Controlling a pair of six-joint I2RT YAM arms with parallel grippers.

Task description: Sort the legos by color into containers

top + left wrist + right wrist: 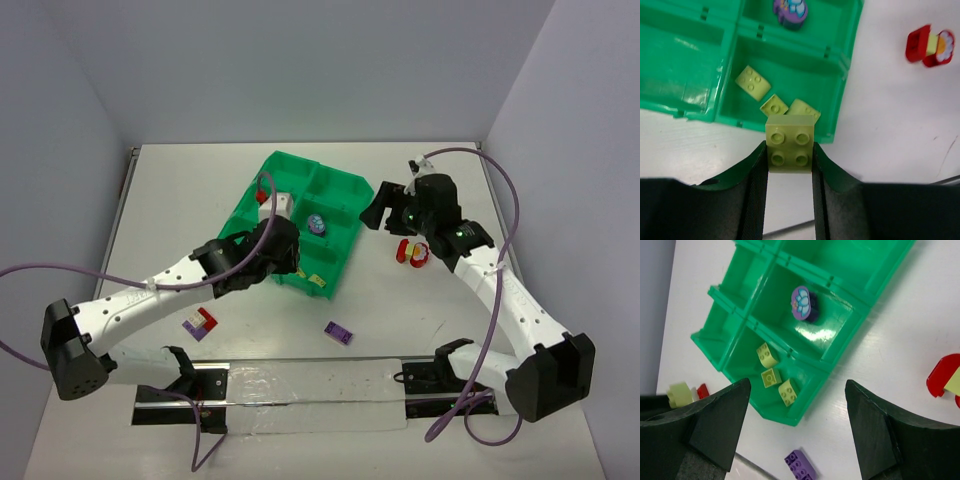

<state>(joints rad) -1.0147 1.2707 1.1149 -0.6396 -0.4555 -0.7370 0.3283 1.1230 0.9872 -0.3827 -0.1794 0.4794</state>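
My left gripper (288, 256) is shut on a yellow-green brick (790, 144) and holds it just outside the near wall of the green tray (345, 190). Beyond that wall, three yellow-green bricks (774, 105) lie in the tray's near corner compartment (790, 65). My right gripper (384, 212) hangs open and empty over the table just right of the tray. A purple brick (337, 333) lies on the table in front of the tray and also shows in the right wrist view (801, 465). A round purple piece (316, 224) sits in a middle compartment.
A red and yellow piece (412, 251) lies on the table to the right of the tray. A small pile of red, white and purple bricks (200, 322) lies at the near left.
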